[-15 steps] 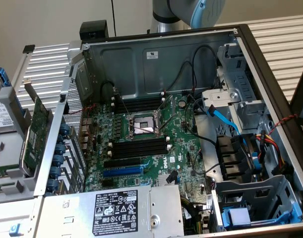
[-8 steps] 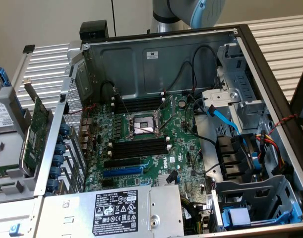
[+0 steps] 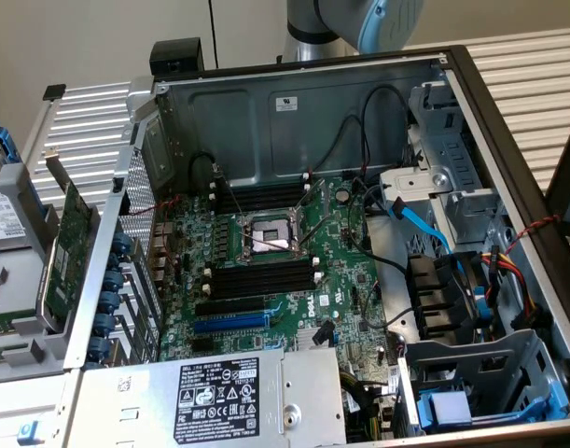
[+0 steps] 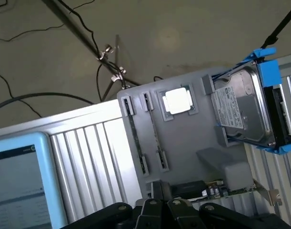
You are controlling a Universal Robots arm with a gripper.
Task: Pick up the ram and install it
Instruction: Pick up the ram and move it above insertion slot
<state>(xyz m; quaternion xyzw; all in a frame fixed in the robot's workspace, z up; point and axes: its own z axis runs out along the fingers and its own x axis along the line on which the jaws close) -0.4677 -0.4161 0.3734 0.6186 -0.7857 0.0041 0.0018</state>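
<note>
Gripper [image 4: 160, 191] hangs near the grey parts tray [image 4: 193, 143], its jaws drawn fully together with nothing between them, so we record no grip on any part. The ram [image 4: 135, 136] stands on edge in a narrow holder of that tray, with a second like stick [image 4: 155, 132] just beside it (edge-on, so we cannot make out chips or sticker). We judge that this upright seating leaves the top edge free for a pinch. A processor [image 4: 178, 101] and a hard drive [image 4: 243, 107] occupy neighbouring holders. In the exterior view the computer case [image 3: 294, 112] lies open, and the memory slots [image 3: 263, 277] on the motherboard [image 3: 350, 243] appear empty; installation is not yet made.
</note>
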